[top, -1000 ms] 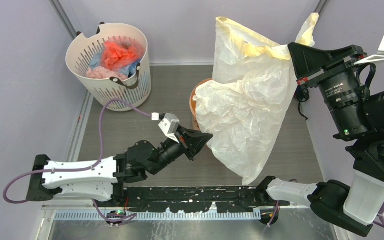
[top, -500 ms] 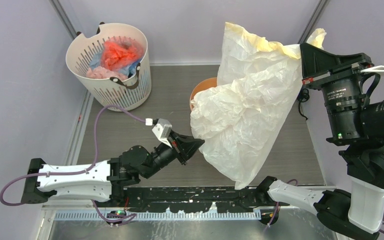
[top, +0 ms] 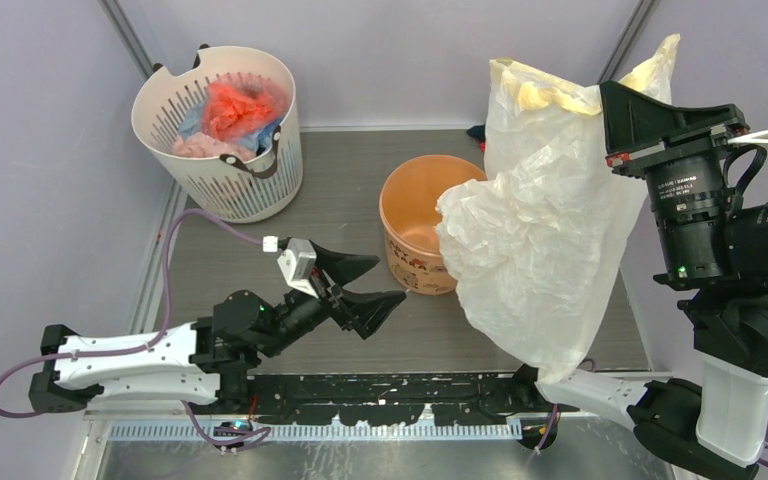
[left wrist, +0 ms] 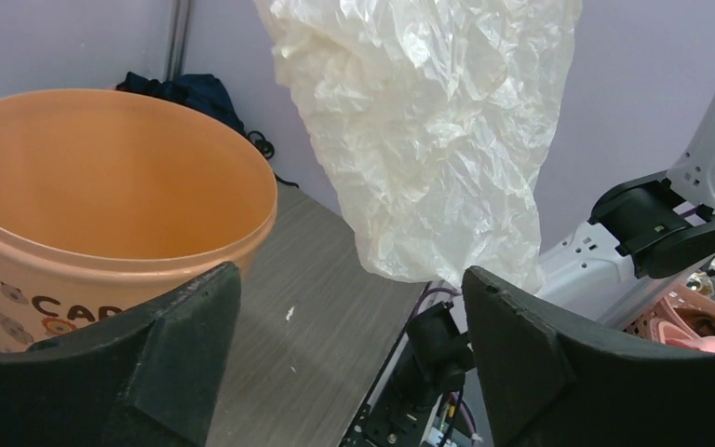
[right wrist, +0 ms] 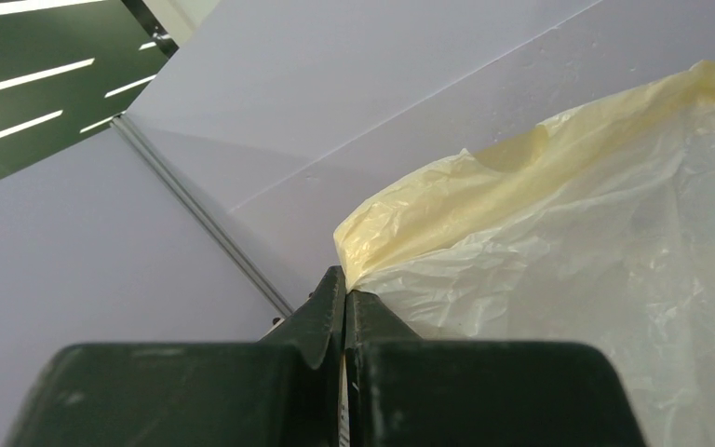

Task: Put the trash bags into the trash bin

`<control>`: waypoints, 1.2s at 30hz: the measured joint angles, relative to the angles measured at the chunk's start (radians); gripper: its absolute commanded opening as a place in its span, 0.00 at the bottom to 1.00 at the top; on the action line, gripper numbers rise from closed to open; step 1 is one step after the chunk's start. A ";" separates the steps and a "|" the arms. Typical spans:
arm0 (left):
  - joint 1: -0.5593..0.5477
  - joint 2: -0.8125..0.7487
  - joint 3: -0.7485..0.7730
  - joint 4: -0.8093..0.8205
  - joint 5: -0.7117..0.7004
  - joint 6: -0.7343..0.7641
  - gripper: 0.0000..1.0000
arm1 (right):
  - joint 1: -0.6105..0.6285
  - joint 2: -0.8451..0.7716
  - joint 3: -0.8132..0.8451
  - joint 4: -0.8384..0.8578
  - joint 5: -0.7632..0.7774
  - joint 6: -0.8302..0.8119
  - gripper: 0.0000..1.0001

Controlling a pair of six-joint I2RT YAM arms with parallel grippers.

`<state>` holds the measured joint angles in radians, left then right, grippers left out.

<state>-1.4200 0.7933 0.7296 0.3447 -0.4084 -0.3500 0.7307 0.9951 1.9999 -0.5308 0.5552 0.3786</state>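
The right tool (right wrist: 344, 296) pinches the top edge of the pale-yellow trash bag (top: 545, 240), which hangs in the air at 3 o'clock from the orange bin (top: 420, 265), not in it. The left tool (top: 392, 279) gapes wide and holds nothing. The bag looks light, thin, floppy and slippery; a bunched fold low down seems best to grab.

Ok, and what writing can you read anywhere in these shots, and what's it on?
"CA", then a letter cut off by the left gripper: printed on the side of the orange bucket.
White lettering on the right arm's black housing: too small to read.
The trash bag shows none.
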 measured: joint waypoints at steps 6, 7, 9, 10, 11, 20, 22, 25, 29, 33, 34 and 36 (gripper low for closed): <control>0.026 0.065 0.045 0.004 0.002 0.038 1.00 | 0.000 0.005 0.005 -0.001 -0.025 0.023 0.01; 0.042 0.091 0.066 -0.002 0.013 0.035 1.00 | 0.000 0.007 0.007 -0.001 -0.029 0.025 0.01; 0.079 0.133 0.098 -0.005 0.037 0.019 1.00 | 0.000 0.010 0.009 -0.003 -0.035 0.029 0.01; 0.107 0.154 0.112 -0.004 0.053 0.006 1.00 | 0.000 0.011 0.011 -0.006 -0.037 0.031 0.01; 0.130 0.168 0.119 -0.003 0.066 -0.009 1.00 | 0.000 0.011 0.012 -0.009 -0.040 0.035 0.01; 0.300 0.296 0.159 0.035 0.218 -0.109 1.00 | 0.000 -0.003 0.026 -0.049 -0.064 0.051 0.01; 0.310 0.322 0.177 0.053 0.249 -0.118 1.00 | 0.000 -0.003 0.033 -0.056 -0.071 0.054 0.01; 0.314 0.346 0.192 0.091 0.305 -0.132 1.00 | 0.000 -0.003 0.039 -0.068 -0.079 0.059 0.01; 0.314 0.345 0.192 0.128 0.363 -0.145 1.00 | 0.000 -0.003 0.039 -0.084 -0.087 0.066 0.01; 0.314 0.340 0.192 0.158 0.414 -0.148 1.00 | 0.000 -0.003 0.039 -0.091 -0.099 0.070 0.01; 0.314 0.339 0.192 0.165 0.422 -0.148 1.00 | 0.000 -0.003 0.039 -0.091 -0.104 0.072 0.01; 0.314 0.339 0.192 0.180 0.439 -0.148 1.00 | 0.000 -0.003 0.039 -0.091 -0.114 0.075 0.01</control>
<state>-1.1057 1.1324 0.9218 0.5243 0.0311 -0.4984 0.7311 0.9920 2.0388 -0.6220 0.4412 0.4534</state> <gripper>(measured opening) 0.994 0.039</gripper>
